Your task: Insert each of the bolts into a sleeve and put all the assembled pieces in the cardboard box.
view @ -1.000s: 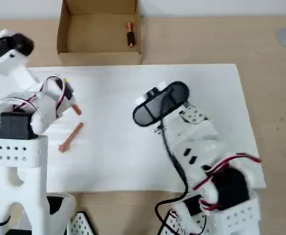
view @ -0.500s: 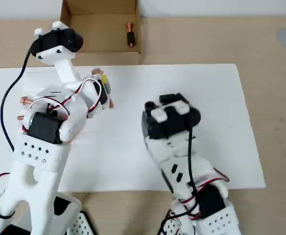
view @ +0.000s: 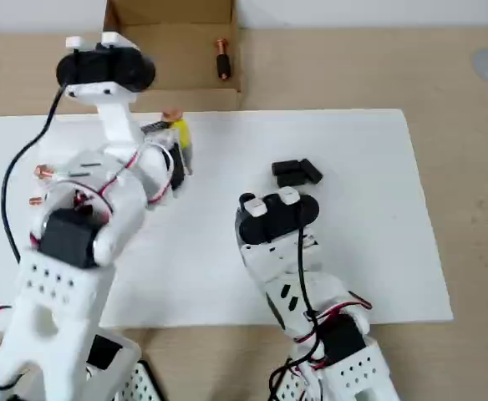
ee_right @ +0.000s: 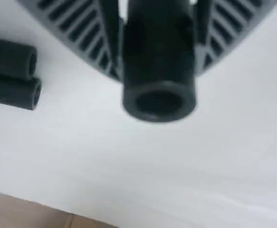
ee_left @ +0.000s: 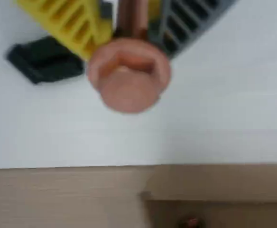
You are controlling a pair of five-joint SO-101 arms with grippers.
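Since the earlier frame the right arm [view: 282, 276] has drawn back toward the near edge of the white sheet [view: 378, 251], uncovering three loose sleeves [view: 296, 172]. The left gripper [ee_left: 131, 23] has shifted toward the far edge. It is clamped on a bolt [ee_left: 129, 78], whose head protrudes beyond the tips. The right gripper [ee_right: 158, 28] is clamped on a black sleeve [ee_right: 158, 61], open end protruding. One assembled piece [view: 221, 58] lies in the cardboard box [view: 110, 58]

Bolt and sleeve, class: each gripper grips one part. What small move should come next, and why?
Probably bring the left gripper toward the right gripper, lining the bolt up with the open bore of the sleeve. Each part is clamped in its gripper, yet the two are apart over the white mat.
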